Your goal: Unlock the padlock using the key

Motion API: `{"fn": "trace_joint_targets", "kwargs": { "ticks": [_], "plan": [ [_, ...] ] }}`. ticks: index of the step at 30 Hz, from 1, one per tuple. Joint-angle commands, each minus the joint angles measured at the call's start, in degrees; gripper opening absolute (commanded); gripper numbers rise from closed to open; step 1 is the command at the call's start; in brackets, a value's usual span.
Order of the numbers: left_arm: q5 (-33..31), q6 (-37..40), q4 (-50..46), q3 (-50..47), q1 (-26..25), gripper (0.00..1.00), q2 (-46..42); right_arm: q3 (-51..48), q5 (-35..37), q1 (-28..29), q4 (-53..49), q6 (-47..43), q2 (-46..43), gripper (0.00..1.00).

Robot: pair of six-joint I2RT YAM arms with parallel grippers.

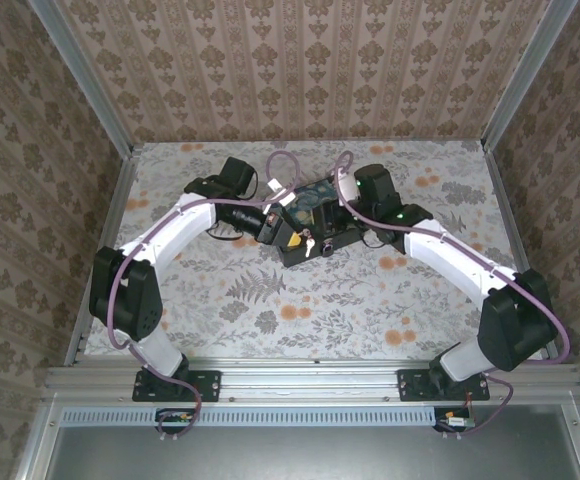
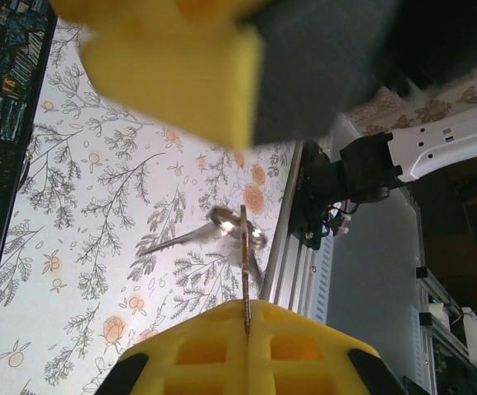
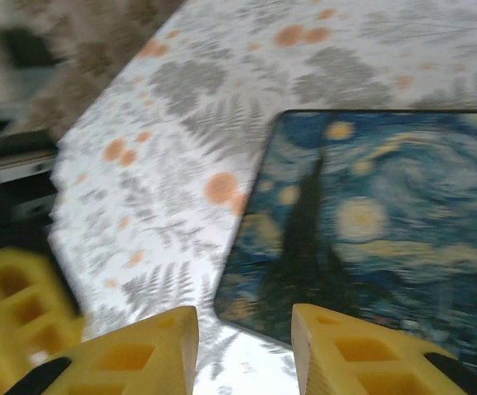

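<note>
**Key pinched in the left gripper at the front of the painted box**

Nearest me, both arm bases are bolted to the aluminium rail (image 1: 310, 378) along the edge of the floral-patterned tabletop (image 1: 270, 310). The two white arms reach inward and meet at a black rectangular box (image 1: 330, 245) near the middle of the tabletop.

On the box's near face, near its middle, sits the tiny dark padlock with a silvery glint (image 1: 308, 243). The left gripper (image 1: 288, 236) is just beside it. In its wrist view the yellow fingers (image 2: 304, 346) are pressed together on the thin grey metal key (image 2: 244, 263). The key stands edge-on out of the seam between them. A blurred bit of shiny metal (image 2: 226, 224) lies right at the key's tip, and I cannot tell what it is.

The box's blue-and-yellow Starry Night lid (image 3: 386, 214) lies flat and closed, so whatever is inside is hidden. Farther back, the right gripper (image 3: 245, 346) hovers over the lid's edge. Its yellow fingers (image 3: 140, 354) are apart, and the lid's corner shows through the gap.
</note>
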Motion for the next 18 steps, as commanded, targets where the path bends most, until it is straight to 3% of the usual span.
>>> {"fn": "trace_joint_targets", "kwargs": {
  "ticks": [1,6,13,18],
  "plan": [
    [2.30,1.92,-1.81,1.12,0.71,0.00,-0.84,-1.61,5.90,-1.00,1.10,2.78,-2.73,0.35],
    [2.11,2.32,-2.42,1.33,1.27,0.00,-0.86,-3.02,1.52,-1.44,0.74,1.85,-4.61,0.38],
    [2.64,3.12,-2.86,1.46,1.15,0.00,-1.15,-2.28,-21.41,-2.10,2.19,-1.10,-5.60,0.45],
    [3.38,3.88,-3.57,1.86,0.63,0.00,-1.19,0.31,-33.04,-3.01,0.16,-2.75,-1.11,0.45]
  ]
}}
